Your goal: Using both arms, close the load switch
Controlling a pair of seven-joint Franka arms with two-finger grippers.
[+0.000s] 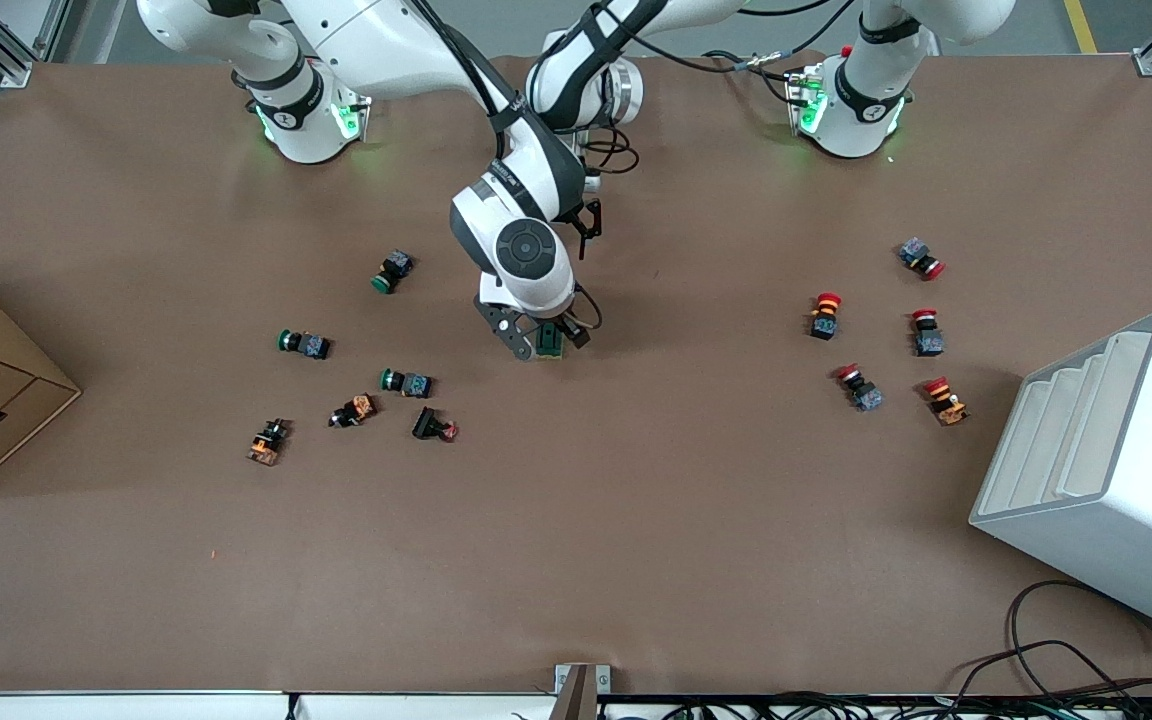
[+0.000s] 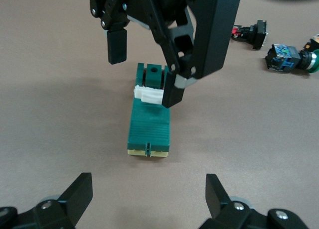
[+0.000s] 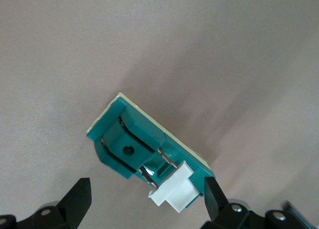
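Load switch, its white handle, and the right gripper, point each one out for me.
load switch [image 2: 148, 129], left wrist view, ribbed green top.
white handle [image 3: 174, 191], right wrist view, its flat face.
right gripper [image 2: 145, 72], left wrist view, between the fingertips.

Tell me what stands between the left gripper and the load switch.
Nothing visible does. The left gripper is open, with bare table between its fingers and the load switch. The right gripper is already at the switch's other end, open above the white handle.
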